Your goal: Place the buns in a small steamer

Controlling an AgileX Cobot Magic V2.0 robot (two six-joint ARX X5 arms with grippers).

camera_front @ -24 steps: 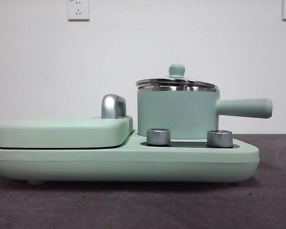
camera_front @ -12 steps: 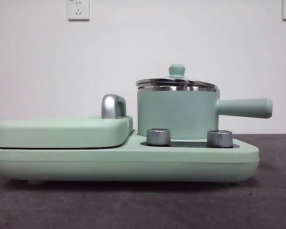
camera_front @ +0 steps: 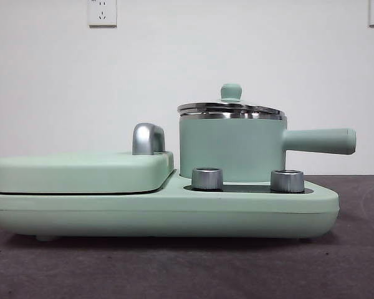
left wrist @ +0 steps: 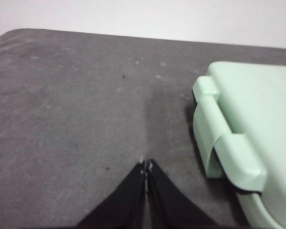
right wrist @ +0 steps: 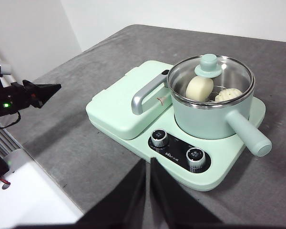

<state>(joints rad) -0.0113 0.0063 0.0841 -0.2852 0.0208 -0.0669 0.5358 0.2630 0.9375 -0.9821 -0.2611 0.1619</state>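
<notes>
So both buns are sitting inside the small steamer (right wrist: 210, 102), visible through the glass lid (right wrist: 210, 74) in the right wrist view: the smooth cream oblong bun (right wrist: 199, 88) leans under the green knob (right wrist: 209, 64), and the pleated white bun (right wrist: 228, 94) is just beside it, on the straight handle's (right wrist: 248, 133) side. They look like they're touching, but the lid glare makes that hard to call. The lid is on.

The steamer stands on the mint-green cooker base (camera_front: 174, 208), behind two silver dials (camera_front: 207, 178). Next to it is the flat griddle cover (camera_front: 81, 171), closed, with its chrome handle (camera_front: 148, 138) right by the pot.

The right tool (right wrist: 148, 164) hangs over the grey surface (right wrist: 86, 157) in front of the cooker, well apart from it, tips pressed together, nothing held. The left tool (left wrist: 146, 167) is pressed together too and empty, over bare surface just off the corner of the griddle cover; the right wrist view catches it as a black tip off to the side, well clear of the cooker.
</notes>
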